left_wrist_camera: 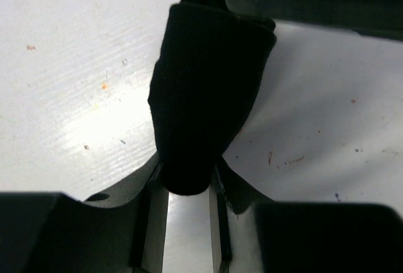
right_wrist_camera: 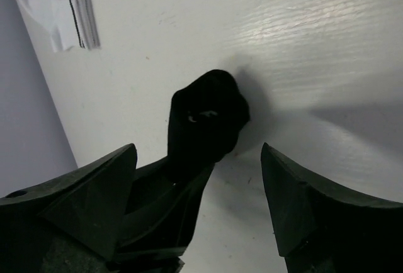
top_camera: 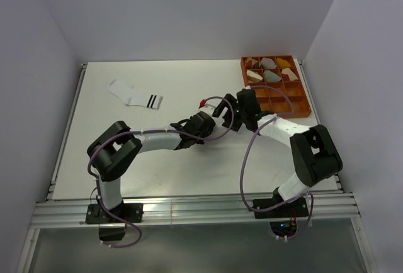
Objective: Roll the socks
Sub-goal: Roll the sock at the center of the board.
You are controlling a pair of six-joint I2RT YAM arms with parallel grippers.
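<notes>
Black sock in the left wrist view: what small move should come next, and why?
Probably bring the right gripper in to take hold of the black sock's free end. Its jaws stand open and hold nothing, while the left gripper is shut on the black sock, still long and loose, not yet rolled up. Gripping with the right arm too would let the two work the sock into a roll; the white sock lies flat, unrolled.

A robotics lab cell; plain white walls point(top_camera: 189, 9), aluminium rail frame point(top_camera: 189, 210).
</notes>
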